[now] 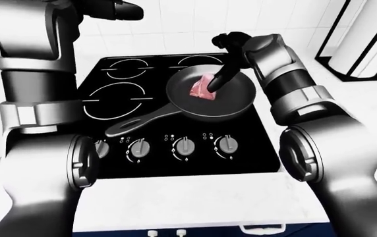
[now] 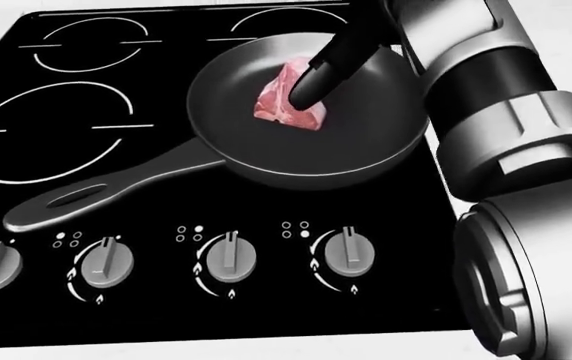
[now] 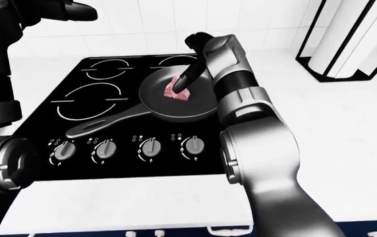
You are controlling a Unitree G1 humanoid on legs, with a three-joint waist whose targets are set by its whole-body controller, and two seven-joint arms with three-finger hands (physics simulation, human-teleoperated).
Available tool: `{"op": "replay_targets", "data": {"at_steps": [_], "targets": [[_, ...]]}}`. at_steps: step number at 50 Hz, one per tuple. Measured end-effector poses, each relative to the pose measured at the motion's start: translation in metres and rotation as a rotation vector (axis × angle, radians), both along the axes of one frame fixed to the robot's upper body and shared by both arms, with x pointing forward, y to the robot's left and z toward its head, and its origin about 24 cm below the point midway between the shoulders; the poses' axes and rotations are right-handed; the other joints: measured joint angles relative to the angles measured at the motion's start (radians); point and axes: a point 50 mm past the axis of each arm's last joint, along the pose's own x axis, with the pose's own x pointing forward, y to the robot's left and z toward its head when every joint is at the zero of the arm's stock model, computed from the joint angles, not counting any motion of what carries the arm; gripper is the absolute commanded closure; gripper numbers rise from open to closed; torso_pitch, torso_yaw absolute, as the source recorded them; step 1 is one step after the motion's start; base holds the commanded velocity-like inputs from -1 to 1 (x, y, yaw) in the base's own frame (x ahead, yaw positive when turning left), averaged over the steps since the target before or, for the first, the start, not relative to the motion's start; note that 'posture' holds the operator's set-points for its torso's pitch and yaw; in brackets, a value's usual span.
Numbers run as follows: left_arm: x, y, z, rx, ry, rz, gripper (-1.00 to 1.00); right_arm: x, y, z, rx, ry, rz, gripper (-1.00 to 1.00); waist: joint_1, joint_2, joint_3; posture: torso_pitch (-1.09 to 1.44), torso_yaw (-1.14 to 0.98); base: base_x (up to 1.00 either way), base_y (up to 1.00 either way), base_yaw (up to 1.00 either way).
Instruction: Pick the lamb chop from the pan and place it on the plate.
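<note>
Pink and marbled with a pale rim of fat, the chop (image 2: pixel 288 99) sits slightly left of centre in the pan (image 2: pixel 366 150), which stands on the stove (image 1: pixel 142 163) with its handle running toward the lower left of the head view. The right hand (image 2: pixel 311 79) reaches down over the pan's upper right rim, one dark finger (image 2: pixel 318 69) slanting across the chop's upper right edge with its tip on or just above the meat; the pictures do not settle whether it touches. The chop thus lies below and to the left of that fingertip, its longer side running roughly from upper right to lower left in the head view. Only this one finger shows clearly, so whether the fingers are spread or closed cannot be told; none is seen wrapping the meat. The left hand (image 1: pixel 124 10) is held high at the upper left of the left-eye view, well apart from the pan, its fingers too dark to read. The right arm is plainly the nearer one for the pick. No plate appears in any view, and the chop is not yet lifted.
</note>
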Motion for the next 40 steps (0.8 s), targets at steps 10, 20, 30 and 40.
{"op": "replay_targets", "data": {"at_steps": [10,20,30,40], "targets": [[-0.002,-0.011,0.002,0.012,0.003,-0.029,-1.00,0.000,0.016,-0.010,0.030,0.014,0.015,-1.00,-0.001,-0.004,0.006,0.00,0.00,0.00,0.00,0.00],[-0.002,-0.009,-0.003,0.021,0.006,-0.019,-1.00,0.000,0.017,-0.031,0.010,0.047,0.010,-1.00,-0.001,-0.003,0.002,0.00,0.00,0.00,0.00,0.00],[-0.004,-0.009,0.003,0.029,-0.006,-0.017,-1.00,0.000,0.022,-0.036,-0.013,0.036,0.024,-1.00,-0.001,-0.003,0.003,0.00,0.00,0.00,0.00,0.00],[-0.009,-0.009,0.007,0.038,-0.020,-0.017,-1.00,0.000,0.022,-0.039,-0.025,0.033,0.029,-1.00,0.000,-0.003,0.002,0.00,0.00,0.00,0.00,0.00]]}}
